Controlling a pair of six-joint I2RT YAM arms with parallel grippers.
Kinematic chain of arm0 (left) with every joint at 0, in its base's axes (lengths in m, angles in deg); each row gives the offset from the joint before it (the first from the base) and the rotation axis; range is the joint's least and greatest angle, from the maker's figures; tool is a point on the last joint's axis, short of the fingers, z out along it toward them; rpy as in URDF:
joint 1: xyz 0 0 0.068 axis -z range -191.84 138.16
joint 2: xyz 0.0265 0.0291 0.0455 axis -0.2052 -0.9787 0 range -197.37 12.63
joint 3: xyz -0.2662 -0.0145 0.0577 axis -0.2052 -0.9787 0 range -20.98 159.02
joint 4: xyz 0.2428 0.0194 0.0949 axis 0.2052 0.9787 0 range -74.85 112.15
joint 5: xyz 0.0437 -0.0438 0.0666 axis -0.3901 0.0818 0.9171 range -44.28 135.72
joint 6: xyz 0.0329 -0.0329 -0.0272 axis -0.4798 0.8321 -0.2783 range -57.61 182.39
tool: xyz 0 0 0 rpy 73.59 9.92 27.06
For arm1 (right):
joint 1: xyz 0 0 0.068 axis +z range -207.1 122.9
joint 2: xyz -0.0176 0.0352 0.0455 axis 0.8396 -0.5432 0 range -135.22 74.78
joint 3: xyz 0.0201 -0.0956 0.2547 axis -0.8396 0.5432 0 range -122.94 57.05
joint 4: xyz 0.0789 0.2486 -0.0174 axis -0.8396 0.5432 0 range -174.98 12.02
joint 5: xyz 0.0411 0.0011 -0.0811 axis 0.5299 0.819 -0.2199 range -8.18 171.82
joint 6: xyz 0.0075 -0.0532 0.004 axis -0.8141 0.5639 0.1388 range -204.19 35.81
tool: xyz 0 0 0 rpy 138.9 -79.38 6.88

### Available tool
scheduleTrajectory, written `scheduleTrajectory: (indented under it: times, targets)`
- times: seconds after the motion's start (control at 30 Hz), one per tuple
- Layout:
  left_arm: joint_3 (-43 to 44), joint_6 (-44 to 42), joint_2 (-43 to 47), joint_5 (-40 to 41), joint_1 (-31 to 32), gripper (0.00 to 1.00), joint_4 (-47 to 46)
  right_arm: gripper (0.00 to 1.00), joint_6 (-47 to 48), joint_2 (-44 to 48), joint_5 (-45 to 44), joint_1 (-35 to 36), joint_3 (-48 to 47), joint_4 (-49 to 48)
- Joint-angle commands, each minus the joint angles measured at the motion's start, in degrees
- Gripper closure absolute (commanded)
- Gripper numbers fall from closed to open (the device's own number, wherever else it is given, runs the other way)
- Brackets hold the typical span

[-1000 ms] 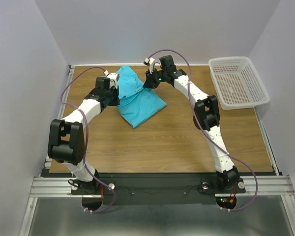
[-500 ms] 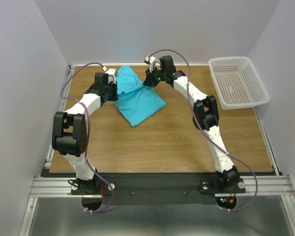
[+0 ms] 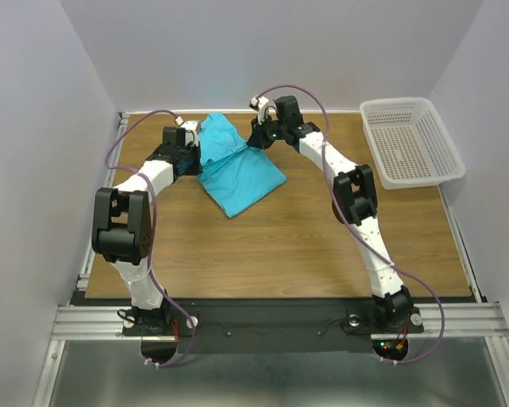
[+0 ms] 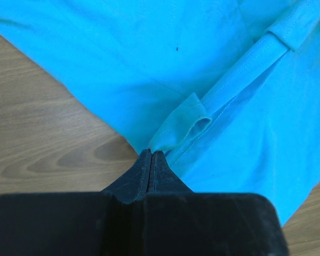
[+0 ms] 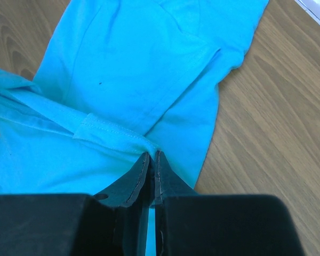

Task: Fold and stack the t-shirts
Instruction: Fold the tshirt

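One turquoise-blue t-shirt (image 3: 237,170) lies partly folded at the back middle of the wooden table. My left gripper (image 3: 195,150) is at its left edge, shut on a hemmed fold of the t-shirt (image 4: 181,125). My right gripper (image 3: 254,140) is at its upper right edge, shut on another hemmed fold of the t-shirt (image 5: 112,133). In the left wrist view the gripper (image 4: 151,154) has its jaws pressed together on the cloth. In the right wrist view the gripper (image 5: 151,156) pinches the hem the same way. Both hold the fabric low, close to the table.
A white perforated basket (image 3: 407,140) stands at the back right, with nothing showing inside. Bare wooden tabletop (image 3: 280,246) spreads in front of the shirt. Grey walls close the back and sides.
My left gripper has moved slightly back and to the left with the shirt's left edge, and the left elbow has swung back. The right arm and the shirt's lower part have barely moved.
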Motion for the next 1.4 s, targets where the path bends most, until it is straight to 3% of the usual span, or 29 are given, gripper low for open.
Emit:
scheduleTrajectory:
  times: [0.0,0.2,0.27,0.3,0.33,0.4,0.53,0.67,0.8,0.9,1.0,1.03,1.1,1.37]
  targets:
    - [2.36,-0.9,0.61,-0.33,-0.54,1.0,-1.23,0.99,-0.39,-1.68,-0.97,0.69,-3.42,-4.44]
    - [3.06,-0.73,-0.27,-0.33,-0.72,1.0,-1.32,0.94,-0.22,-2.03,-1.32,0.87,-3.33,-4.79]
    - [3.5,-0.29,-0.62,-0.24,-0.81,1.0,-1.14,0.84,-0.13,-2.3,-1.5,0.96,-3.42,-4.96]
    - [3.67,-0.11,-0.71,-0.33,-0.89,1.0,-1.23,0.68,-0.13,-2.38,-1.93,1.04,-3.42,-5.05]
    - [4.2,0.15,-1.14,-0.07,-0.89,0.85,-1.14,0.6,-0.39,-2.39,-2.63,1.05,-3.42,-5.14]
    - [5.51,1.64,-1.5,0.9,-1.24,0.66,-0.97,0.45,-1.18,-2.39,-4.12,1.05,-4.04,-5.49]
    - [8.32,4.89,-0.98,1.42,-2.74,0.58,-1.58,0.3,-2.94,-0.72,-8.15,1.13,-5.26,-5.93]
    - [10.79,6.57,1.04,5.03,-4.06,0.47,-1.93,0.29,-4.52,2.53,-10.11,0.78,-4.83,-6.02]
    - [9.75,5.87,4.99,5.12,-5.29,0.46,-2.11,0.29,-4.97,7.71,-5.3,-0.36,1.3,-5.76]
    - [3.7,5.34,10.26,0.66,-5.9,0.47,-5.0,0.32,-0.68,14.65,7.96,-2.03,12.72,-5.67]
    - [-4.31,5.6,15.28,-9.61,-5.99,0.49,-7.82,0.34,4.5,22.99,11.6,-2.38,27.04,-5.58]
    - [-7.28,5.69,16.51,-15.74,-5.9,0.5,-7.91,0.34,5.31,25.36,11.16,-2.38,30.21,-5.58]
    - [-10.46,8.49,17.74,-19.73,-5.38,0.52,-7.99,0.34,4.1,30.03,6.28,-2.38,37.66,-5.58]
    - [-29.34,21.06,26.96,-22.21,-2.74,0.53,-15.63,0.27,-7.94,33.12,-8.51,-4.49,47.29,-4.88]
